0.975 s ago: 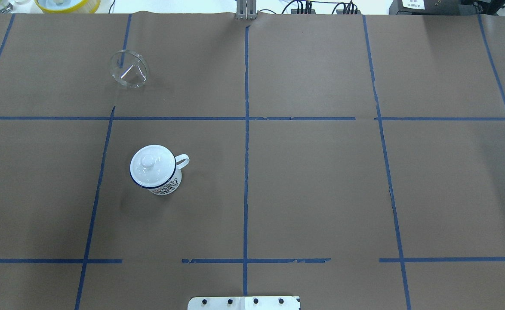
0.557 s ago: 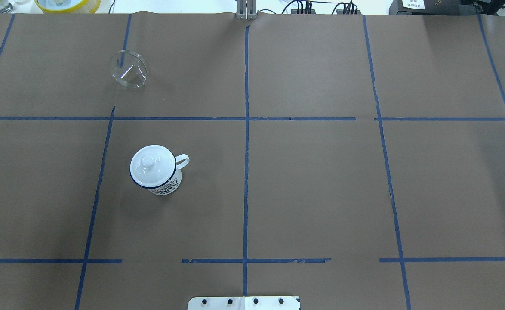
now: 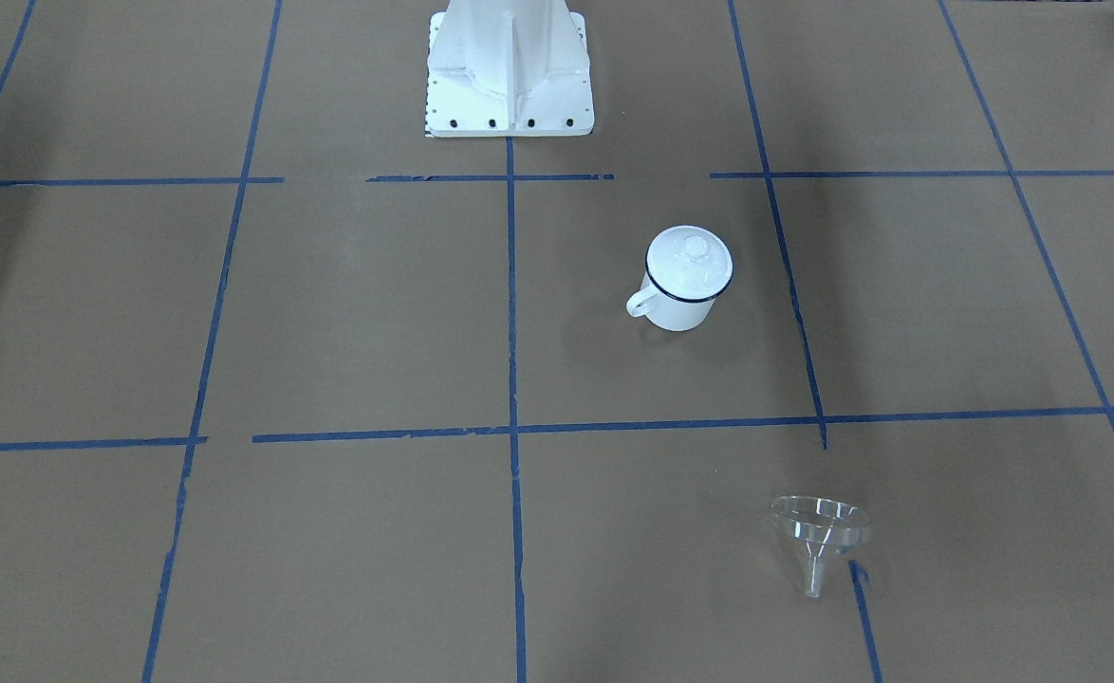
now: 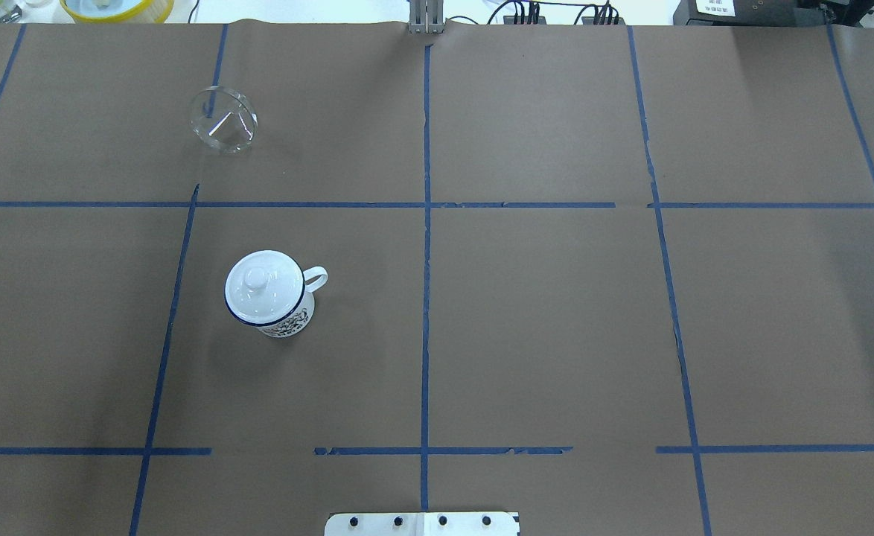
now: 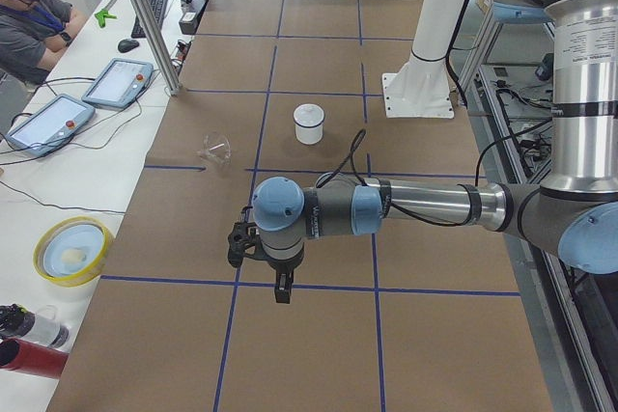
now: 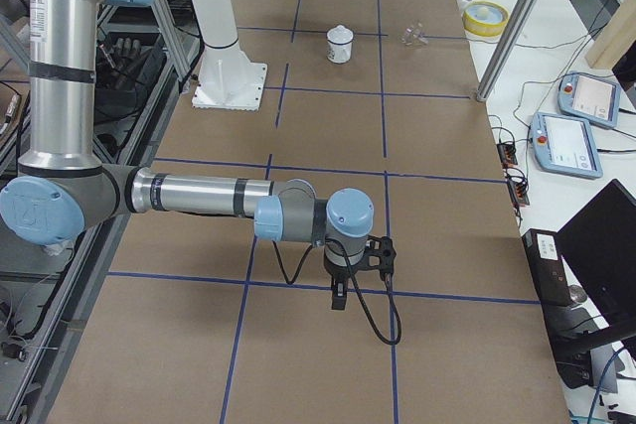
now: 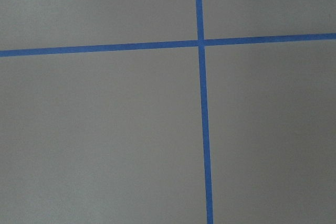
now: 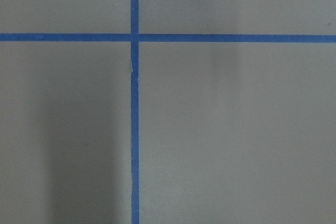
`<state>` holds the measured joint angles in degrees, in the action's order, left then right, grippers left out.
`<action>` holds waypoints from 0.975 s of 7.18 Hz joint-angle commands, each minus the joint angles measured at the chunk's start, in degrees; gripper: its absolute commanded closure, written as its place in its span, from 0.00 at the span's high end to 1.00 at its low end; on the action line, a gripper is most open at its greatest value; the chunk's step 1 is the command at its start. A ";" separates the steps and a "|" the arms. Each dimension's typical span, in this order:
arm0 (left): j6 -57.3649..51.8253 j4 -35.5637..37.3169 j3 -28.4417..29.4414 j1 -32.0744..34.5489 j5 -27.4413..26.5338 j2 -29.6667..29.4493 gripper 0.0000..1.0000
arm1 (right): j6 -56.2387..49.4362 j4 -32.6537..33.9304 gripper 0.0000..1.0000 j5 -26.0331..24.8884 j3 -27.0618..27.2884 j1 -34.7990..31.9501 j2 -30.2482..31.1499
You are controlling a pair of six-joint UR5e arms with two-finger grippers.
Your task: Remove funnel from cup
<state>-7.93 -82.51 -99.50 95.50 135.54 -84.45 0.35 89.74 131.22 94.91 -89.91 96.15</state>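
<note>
The cup [image 4: 289, 320], a white enamel mug with a dark blue rim, stands left of the table's middle with a white knobbed lid [image 4: 258, 283] on it. It also shows in the front-facing view [image 3: 678, 315]. The clear funnel [image 4: 222, 121] lies on its side on the paper, well apart from the cup, spout pointing away from the robot [image 3: 820, 533]. My left gripper [image 5: 278, 285] hangs over bare paper near the table's left end; my right gripper [image 6: 338, 295] hangs near the right end. Both show only in side views, so I cannot tell whether they are open or shut.
The robot's white base [image 3: 510, 71] stands at the table's near edge. A yellow bowl [image 5: 72, 250], tablets [image 5: 118, 81], a metal post [image 5: 150, 21] and a seated operator [image 5: 29, 16] are on the far side. Brown paper with blue tape lines covers the table.
The funnel's rim has not moved. The cup and lid have not moved.
</note>
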 commanded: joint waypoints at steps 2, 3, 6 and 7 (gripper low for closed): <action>-0.43 -0.19 -1.05 -0.05 -0.37 -0.35 1.00 | 0.00 0.00 1.00 0.00 0.01 0.00 0.00; -0.51 -0.28 -1.39 -0.06 -0.02 -0.27 1.00 | 0.00 0.00 1.00 0.00 0.01 0.00 0.00; -0.42 -0.19 -1.22 -0.06 0.07 -0.18 1.00 | 0.00 0.00 1.00 0.00 -0.08 0.00 0.00; -0.34 -0.19 -1.22 -0.06 -0.02 -0.18 1.00 | 0.00 0.00 1.00 0.00 0.01 0.00 0.00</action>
<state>-8.33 -82.71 -100.73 95.46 135.58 -84.64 0.35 89.74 131.22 94.88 -89.91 96.15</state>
